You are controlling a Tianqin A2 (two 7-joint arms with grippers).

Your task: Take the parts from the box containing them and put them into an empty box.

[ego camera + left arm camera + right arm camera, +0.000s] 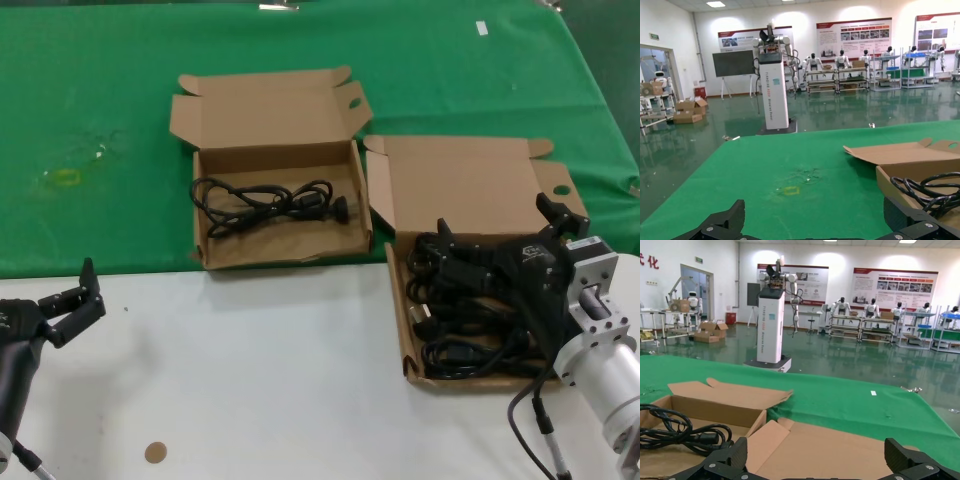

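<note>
The box containing the parts (pixel 398 300) sits at the right with its wide lid (pixel 840 450) up. Several black power cords (pixel 465 330) lie bundled in it. My right gripper (pixel 497 235) hovers over the far part of that box, open, with nothing between its fingers (pixel 735 452). The other box (pixel 210 250), with the notched lid and oval flap hole (pixel 353 103), sits to the left and holds one looped black cord (pixel 270 200), which also shows in the right wrist view (pixel 680 432) and the left wrist view (pixel 922 190). My left gripper (pixel 75 305) is open and empty, low at the near left.
A green cloth (pixel 100 80) covers the far half of the table, with a yellowish mark (pixel 62 178) on it. The near half is bare white tabletop (pixel 260 380) with a small brown disc (pixel 154 452) near the front edge.
</note>
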